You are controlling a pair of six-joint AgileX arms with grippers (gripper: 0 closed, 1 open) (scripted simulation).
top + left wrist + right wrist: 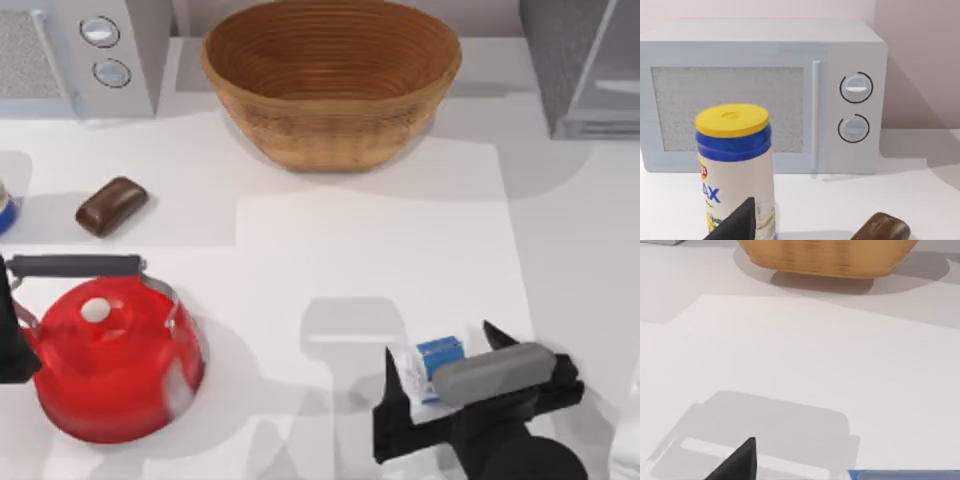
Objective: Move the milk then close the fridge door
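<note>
The milk (437, 366), a small white carton with a blue top, stands near the table's front right. My right gripper (440, 348) is open around it, one dark finger on each side and a gap between the fingers and the carton. A strip of the carton's blue top (900, 474) appears in the right wrist view, beside one fingertip (740, 462). The fridge door (615, 85), a pale panel, stands swung open from the dark speckled box (565, 50) at the back right. My left gripper (12, 340) is parked at the left edge, open.
A wicker basket (330, 80) fills the back middle. A red kettle (110, 360) stands front left, with a brown block (110, 205) behind it. A microwave (100, 50) sits back left. A yellow-lidded can (735, 165) is close to the left gripper.
</note>
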